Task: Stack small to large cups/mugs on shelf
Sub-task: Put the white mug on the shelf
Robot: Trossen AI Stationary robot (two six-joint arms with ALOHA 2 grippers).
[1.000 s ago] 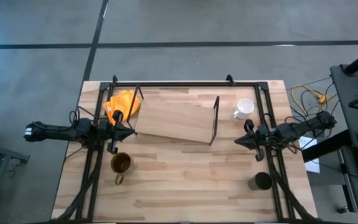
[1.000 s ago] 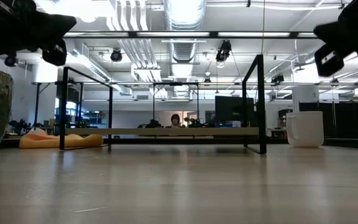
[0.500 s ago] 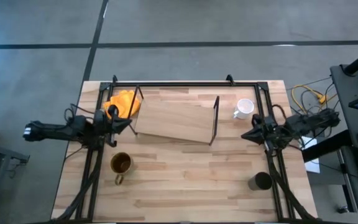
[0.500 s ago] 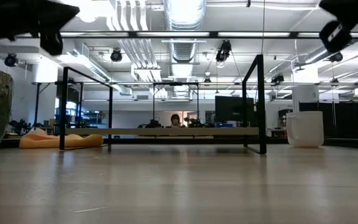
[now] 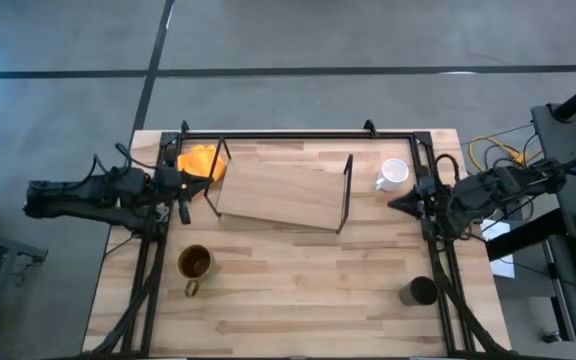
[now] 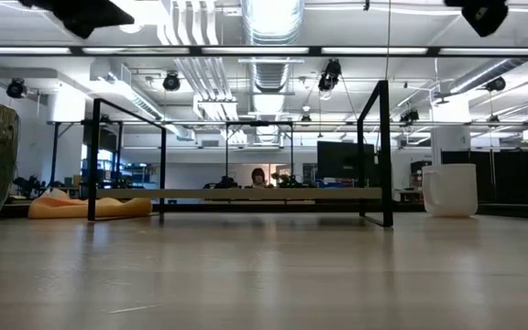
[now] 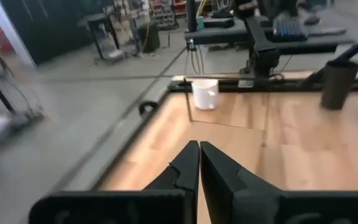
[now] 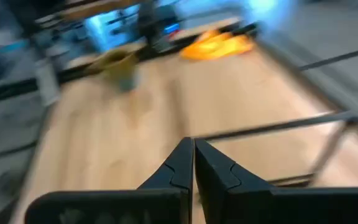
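Three mugs stand on their bases on the tabletop: a small white mug at the far right, a brown-amber mug at the near left, and a dark mug at the near right. The light-wood shelf with black wire ends lies at the far middle. My left gripper is shut and empty, raised above the shelf's left end. My right gripper is shut and empty, raised just on the near side of the white mug. The left wrist view shows the white mug and the dark mug.
An orange cloth lies at the far left corner beside the shelf. A black frame runs along the table's far edge and both sides. In the low view the white mug stands right of the shelf.
Both grippers have risen, nearly leaving the top of the low view. My left gripper has drawn back toward the table's far edge. My right gripper has drawn toward the right and far edges. Both stay shut. No mug has moved.
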